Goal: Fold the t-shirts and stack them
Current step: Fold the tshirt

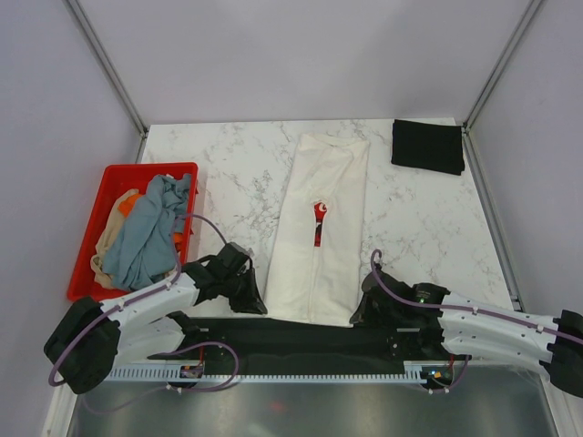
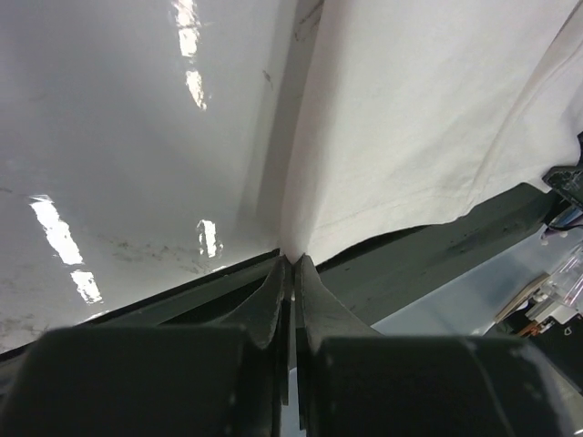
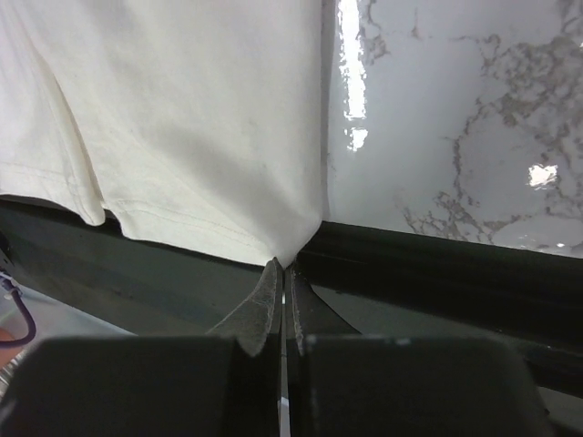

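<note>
Just ahead of both tips lies the cream-white t-shirt (image 1: 339, 177), a long strip on the table (image 1: 228, 168) running away from them; left claw (image 2: 291, 261) and right claw (image 3: 282, 265) each pinch a near hem corner, probably to fold it in half. Its red print (image 1: 319, 218) is mostly tucked away, and how many layers each pinch holds is unclear.

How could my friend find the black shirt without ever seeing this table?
Look at the white marble table and go to its far right corner. The black shirt lies there alone, folded into a flat square. The cream shirt in the middle is long and pale, and the shirts in the red crate are crumpled.
</note>
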### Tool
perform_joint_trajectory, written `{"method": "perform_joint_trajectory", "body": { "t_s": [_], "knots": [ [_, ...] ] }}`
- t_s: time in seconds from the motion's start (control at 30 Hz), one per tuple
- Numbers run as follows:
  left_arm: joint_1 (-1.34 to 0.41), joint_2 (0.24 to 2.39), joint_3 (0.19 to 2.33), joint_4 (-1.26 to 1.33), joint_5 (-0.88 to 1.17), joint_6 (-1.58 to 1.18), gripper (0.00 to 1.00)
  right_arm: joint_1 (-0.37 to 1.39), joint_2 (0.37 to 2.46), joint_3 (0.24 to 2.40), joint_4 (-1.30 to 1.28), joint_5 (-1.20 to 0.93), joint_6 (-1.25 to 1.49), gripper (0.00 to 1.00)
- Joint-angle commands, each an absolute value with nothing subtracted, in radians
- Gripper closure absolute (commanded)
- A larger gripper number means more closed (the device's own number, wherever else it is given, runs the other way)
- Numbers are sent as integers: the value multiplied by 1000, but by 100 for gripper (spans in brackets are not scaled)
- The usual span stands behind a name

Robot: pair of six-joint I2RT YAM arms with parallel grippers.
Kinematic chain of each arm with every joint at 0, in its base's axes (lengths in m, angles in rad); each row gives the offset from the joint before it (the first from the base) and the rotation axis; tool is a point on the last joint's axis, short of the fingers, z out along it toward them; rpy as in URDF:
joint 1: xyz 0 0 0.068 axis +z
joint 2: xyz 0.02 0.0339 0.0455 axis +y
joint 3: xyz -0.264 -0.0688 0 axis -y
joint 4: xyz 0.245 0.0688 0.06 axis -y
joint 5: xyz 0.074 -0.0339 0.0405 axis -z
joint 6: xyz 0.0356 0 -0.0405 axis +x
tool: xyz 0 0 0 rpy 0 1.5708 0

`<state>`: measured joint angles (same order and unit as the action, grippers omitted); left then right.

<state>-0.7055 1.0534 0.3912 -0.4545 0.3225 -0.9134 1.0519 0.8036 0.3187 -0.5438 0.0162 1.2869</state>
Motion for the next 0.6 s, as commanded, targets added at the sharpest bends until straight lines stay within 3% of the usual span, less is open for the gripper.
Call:
{"method": "perform_joint_trajectory", "body": {
  "t_s": [0.0, 0.43, 0.57],
  "knots": [
    [-770, 1066, 419, -454, 301, -988, 98, 1057, 784, 363, -624, 73, 1282, 100],
    [-859, 1155, 523, -417, 314, -1049, 98, 1057, 857, 509, -735, 150, 1140, 100],
    [-789, 1283, 654, -417, 345, -964, 98, 1002, 1030, 636, -735, 187, 986, 100]
  ]
}}
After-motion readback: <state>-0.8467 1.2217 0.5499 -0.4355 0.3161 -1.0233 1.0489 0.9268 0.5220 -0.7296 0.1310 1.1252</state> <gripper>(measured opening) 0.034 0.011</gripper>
